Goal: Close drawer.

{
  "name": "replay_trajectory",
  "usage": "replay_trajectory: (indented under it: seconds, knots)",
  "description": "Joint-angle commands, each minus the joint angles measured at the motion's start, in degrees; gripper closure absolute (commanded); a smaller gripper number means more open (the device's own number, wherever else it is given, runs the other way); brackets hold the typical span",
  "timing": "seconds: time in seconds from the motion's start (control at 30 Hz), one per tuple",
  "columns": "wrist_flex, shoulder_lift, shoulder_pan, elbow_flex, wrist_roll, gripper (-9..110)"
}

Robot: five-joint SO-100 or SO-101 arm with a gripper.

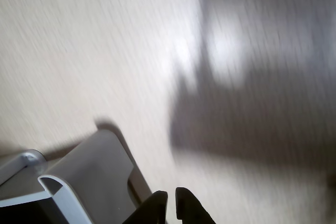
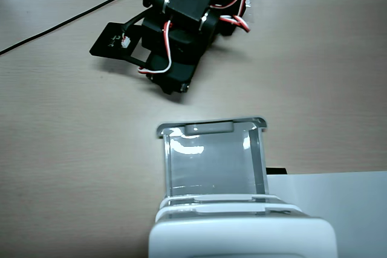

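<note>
The wrist view is motion-blurred; the pincer point(image 1: 171, 203) and drawer point(image 1: 89, 177) are cut by its bottom edge. In the fixed view, the white cabinet point(image 2: 242, 237) runs off the bottom, hiding the drawer's rear.

A pale wood-grain table point(image 2: 66, 149) carries everything. Directly on it, below the gripper point(image 2: 175, 87) in the fixed view, sits a white cabinet point(image 2: 242, 237) beside a white sheet point(image 2: 357, 209). A black cable point(image 2: 60, 22) trails off to the gripper's left.
</note>
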Motion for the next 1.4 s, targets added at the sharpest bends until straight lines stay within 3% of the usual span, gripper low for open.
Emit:
replay_trajectory:
  seconds: [0.0, 1.37]
  knots:
    - [-0.2, 0.4, -0.3, -0.1, 1.1, 101]
    - [-2.4, 0.8, -2.9, 2.5, -5.3, 101]
